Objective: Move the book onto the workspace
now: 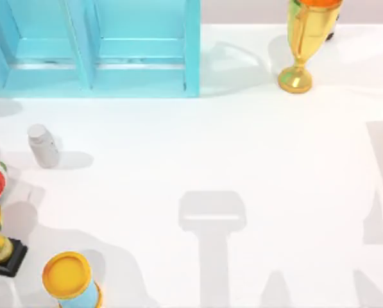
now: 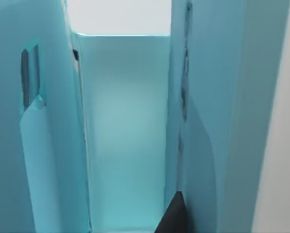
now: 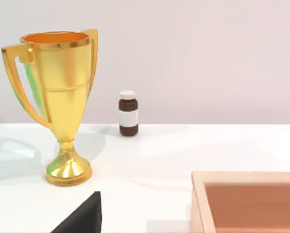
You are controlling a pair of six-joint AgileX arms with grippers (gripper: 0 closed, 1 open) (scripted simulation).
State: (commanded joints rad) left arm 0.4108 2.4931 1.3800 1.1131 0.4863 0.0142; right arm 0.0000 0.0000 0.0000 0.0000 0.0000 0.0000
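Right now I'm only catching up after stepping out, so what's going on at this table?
Nothing is being held. The left wrist view looks closely into a compartment of the light-blue shelf unit at the back left, with a dark tip of the left tool at the edge. The right wrist view faces the gold trophy, a small brown bottle and a wooden tray on the white tabletop.

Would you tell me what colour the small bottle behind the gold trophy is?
Dark brown bottle, white cap and label; right wrist view.
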